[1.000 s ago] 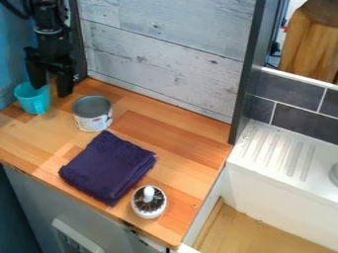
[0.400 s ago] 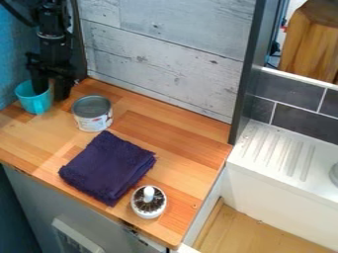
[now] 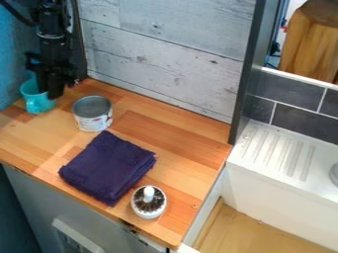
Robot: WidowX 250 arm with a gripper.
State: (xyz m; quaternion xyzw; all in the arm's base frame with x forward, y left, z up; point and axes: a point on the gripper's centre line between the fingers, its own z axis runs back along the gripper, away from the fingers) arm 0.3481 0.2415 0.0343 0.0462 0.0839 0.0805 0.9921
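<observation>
At the upper left, the black gripper (image 3: 49, 94) hangs low over the counter's back corner. Its two fingers stand close together on the right side of a turquoise cup (image 3: 32, 101), one inside the rim and one outside, shut on the cup's wall. The cup is upright, its handle facing the front; the gripper hides part of its right side. Just right of them stands a grey-topped can (image 3: 92, 113) with a white label.
A folded dark purple towel (image 3: 107, 167) lies mid-counter, with a white pot (image 3: 148, 201) holding a white knob and dark bristly contents at its right corner. Behind rises a grey wood-plank wall (image 3: 165, 54). A white ridged drainboard (image 3: 277, 153) lies beyond the counter's right edge.
The gripper came down slightly at the cup and its fingers drew together on the wall. The cup shifted a little right and turned, its handle swinging left.
</observation>
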